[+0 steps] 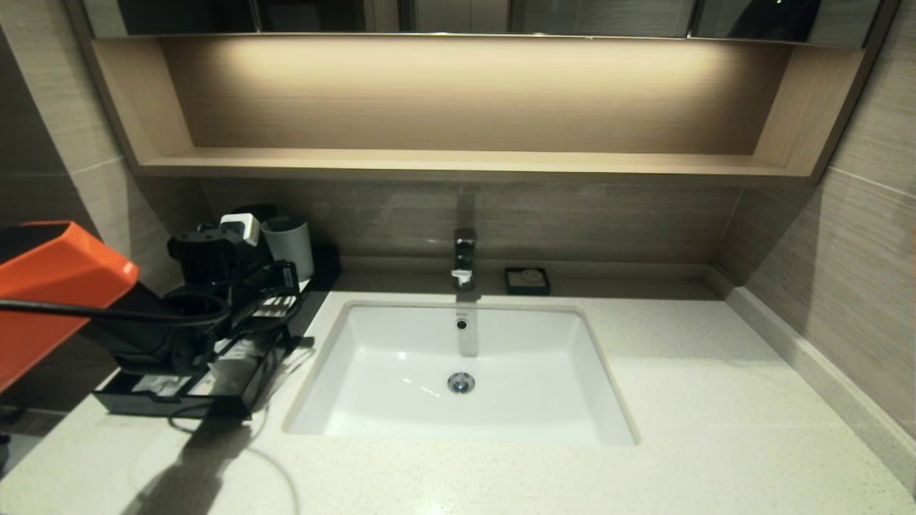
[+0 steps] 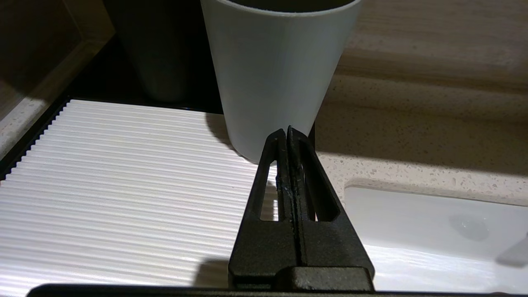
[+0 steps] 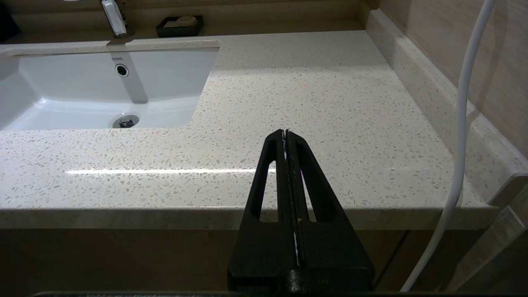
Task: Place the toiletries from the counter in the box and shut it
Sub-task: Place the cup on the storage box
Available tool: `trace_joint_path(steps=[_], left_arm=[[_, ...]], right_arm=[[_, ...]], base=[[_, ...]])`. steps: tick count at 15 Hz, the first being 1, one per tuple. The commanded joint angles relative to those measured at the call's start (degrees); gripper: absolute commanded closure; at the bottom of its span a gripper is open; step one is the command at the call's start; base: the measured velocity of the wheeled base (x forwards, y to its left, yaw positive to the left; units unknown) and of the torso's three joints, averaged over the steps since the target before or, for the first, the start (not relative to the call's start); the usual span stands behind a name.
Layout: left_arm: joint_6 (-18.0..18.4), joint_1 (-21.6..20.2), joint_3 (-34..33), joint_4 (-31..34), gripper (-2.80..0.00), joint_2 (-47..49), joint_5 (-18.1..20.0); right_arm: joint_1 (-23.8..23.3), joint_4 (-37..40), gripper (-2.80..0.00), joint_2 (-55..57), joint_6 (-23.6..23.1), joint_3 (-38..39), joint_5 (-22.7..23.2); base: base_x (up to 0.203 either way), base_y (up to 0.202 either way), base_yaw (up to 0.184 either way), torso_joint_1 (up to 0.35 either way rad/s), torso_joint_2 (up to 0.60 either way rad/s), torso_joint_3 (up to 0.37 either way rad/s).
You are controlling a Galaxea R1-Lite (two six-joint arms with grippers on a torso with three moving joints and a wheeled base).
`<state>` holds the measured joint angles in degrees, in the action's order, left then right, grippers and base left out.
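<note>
Over the box (image 1: 179, 393), beside one pale cup (image 2: 276, 74), the left hand (image 2: 287, 136) hovers closed, empty.

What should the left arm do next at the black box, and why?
Probably lower the shut left gripper to the front of the low black rectangular box and push its drawer in: it stands out holding white packets, none visible on the speckled stone counter.

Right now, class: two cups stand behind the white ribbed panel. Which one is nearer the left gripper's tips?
The pale grey-white cup, directly beyond the shut left gripper. The dark cup stands further back in shadow, off to one side.
</note>
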<state>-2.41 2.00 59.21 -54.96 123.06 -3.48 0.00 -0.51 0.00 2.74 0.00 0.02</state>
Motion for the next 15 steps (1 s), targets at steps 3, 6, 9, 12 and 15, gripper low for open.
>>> trace_joint_path(steps=[3, 6, 9, 12, 15], left_arm=[[0.0, 0.0, 2.3, 0.6, 0.0, 1.4, 0.0], [0.0, 0.0, 3.3, 0.8, 0.0, 2.2, 0.0], [0.8, -0.1, 3.9, 0.8, 0.0, 3.0, 0.0], [0.8, -0.1, 5.3, 0.8, 0.0, 4.4, -0.1], [1.1, -0.1, 8.1, 1.3, 0.0, 6.0, -0.1]], right_arm=[[0.0, 0.0, 0.0, 0.0, 0.0, 0.0, 0.1], [0.0, 0.0, 0.0, 0.0, 0.1, 0.0, 0.1], [0.0, 0.0, 0.0, 0.0, 0.0, 0.0, 0.1], [0.0, 0.0, 0.0, 0.0, 0.1, 0.0, 0.0], [0.0, 0.0, 0.0, 0.0, 0.1, 0.0, 0.1]], base=[[0.0, 0.0, 0.0, 0.0, 0.0, 0.0], [0.0, 0.0, 0.0, 0.0, 0.0, 0.0], [0.0, 0.0, 0.0, 0.0, 0.0, 0.0], [0.0, 0.0, 0.0, 0.0, 0.0, 0.0], [0.0, 0.0, 0.0, 0.0, 0.0, 0.0]])
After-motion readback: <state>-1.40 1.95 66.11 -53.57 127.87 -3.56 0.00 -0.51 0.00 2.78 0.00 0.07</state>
